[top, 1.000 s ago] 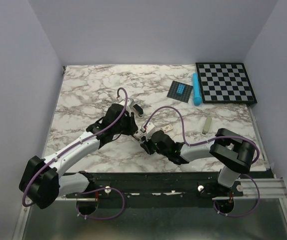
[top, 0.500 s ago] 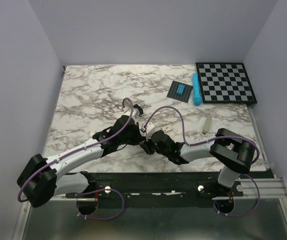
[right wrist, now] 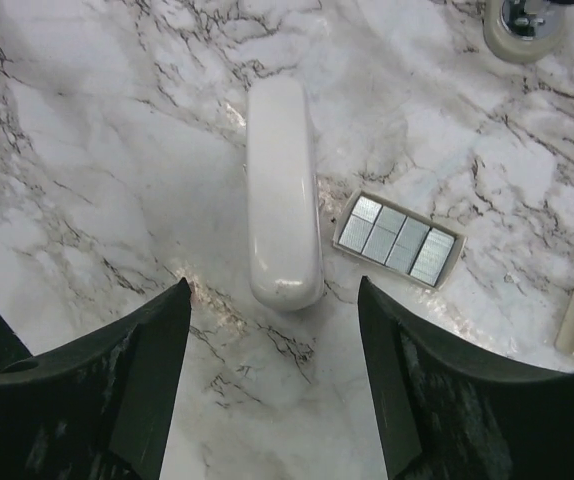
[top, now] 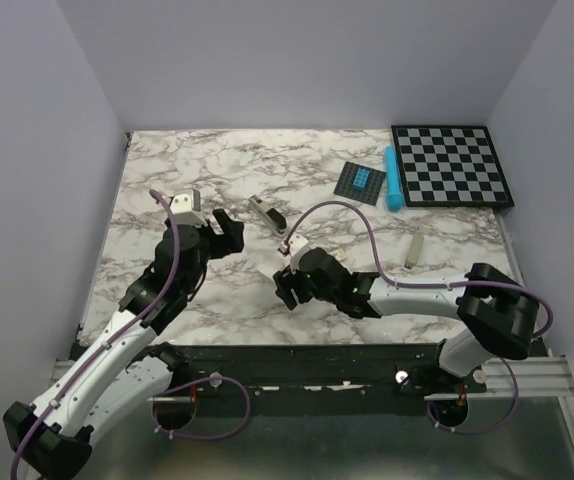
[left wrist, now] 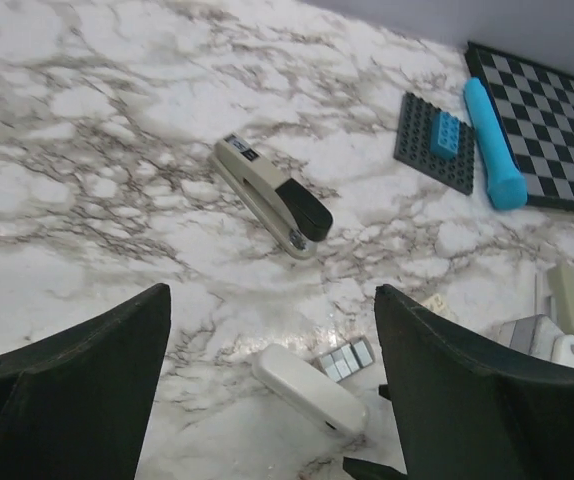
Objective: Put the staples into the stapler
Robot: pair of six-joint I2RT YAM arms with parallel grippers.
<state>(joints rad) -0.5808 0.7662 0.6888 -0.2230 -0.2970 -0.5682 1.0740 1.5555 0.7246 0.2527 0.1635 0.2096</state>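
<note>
The stapler [left wrist: 272, 198], closed, cream at the rear and black at the front, lay flat ahead of the left gripper [left wrist: 272, 300], well apart from its spread, empty fingers. The staples [right wrist: 397, 240], silvery strips packed side by side, lay just beyond the right gripper [right wrist: 272, 288], whose fingers likewise stood apart and empty.

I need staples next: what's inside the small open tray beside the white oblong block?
The tray, lying next to the white block, holds four silvery blocks of staples side by side, filling it. Its floor and anything beneath them is covered.
</note>
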